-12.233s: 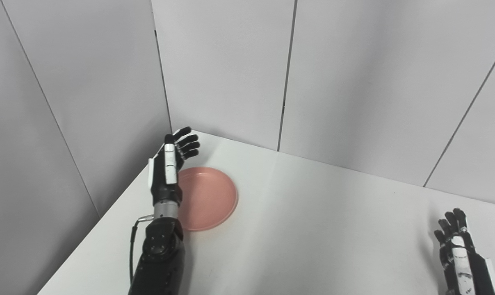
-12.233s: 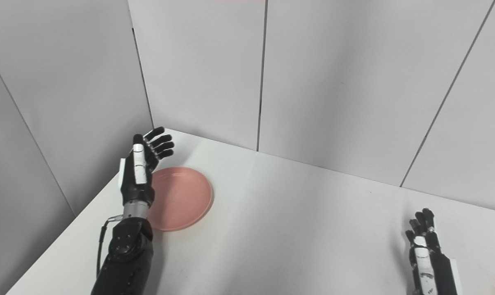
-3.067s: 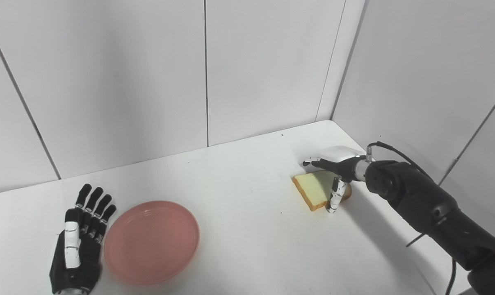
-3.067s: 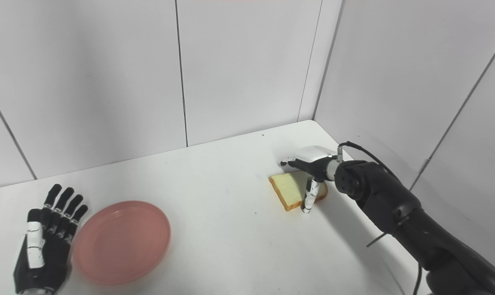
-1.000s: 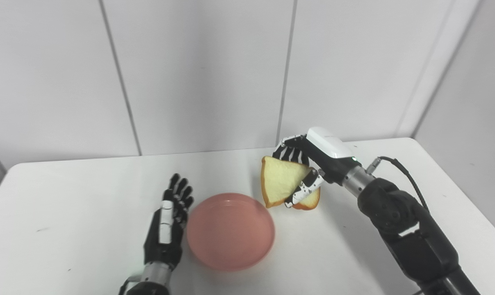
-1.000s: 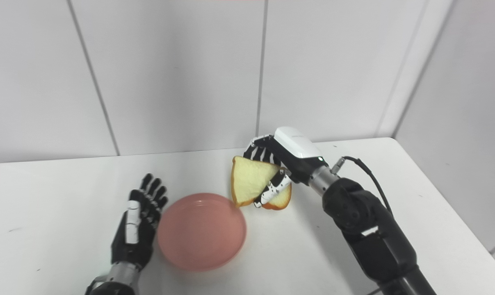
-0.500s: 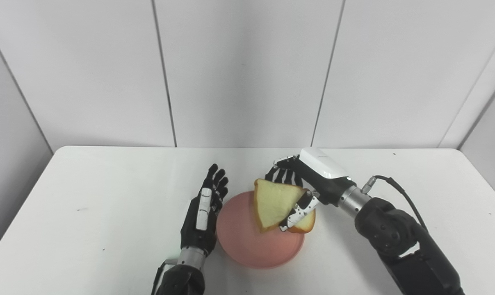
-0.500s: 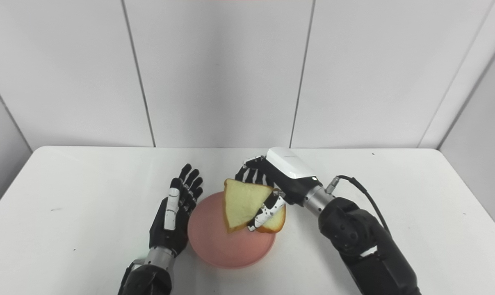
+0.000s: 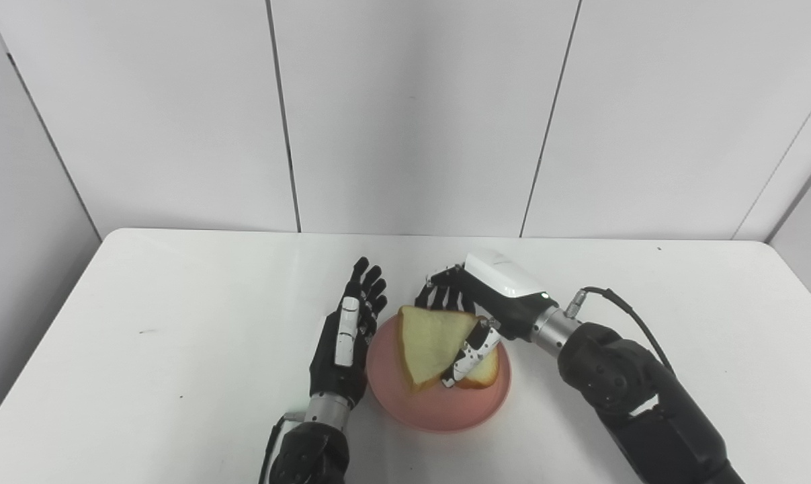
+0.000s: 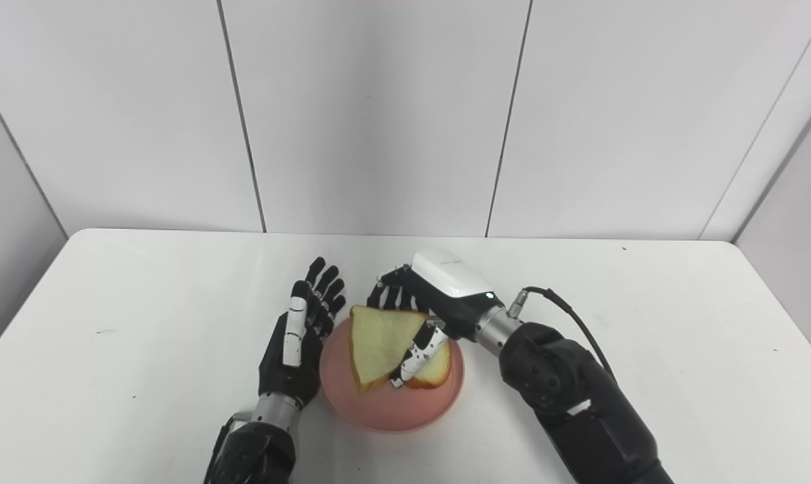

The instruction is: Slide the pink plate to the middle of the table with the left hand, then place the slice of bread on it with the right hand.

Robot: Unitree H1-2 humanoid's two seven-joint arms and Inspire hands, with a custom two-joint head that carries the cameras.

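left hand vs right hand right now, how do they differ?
Left hand holds nothing, fingers straight and apart; right hand is shut on the bread, thumb in front, fingers behind. Left hand stands edge-on beside the plate, at its left rim; right hand hangs over the plate from the far right side. Right hand shows a white back cover; left shows mostly black. Both are near the table's middle.
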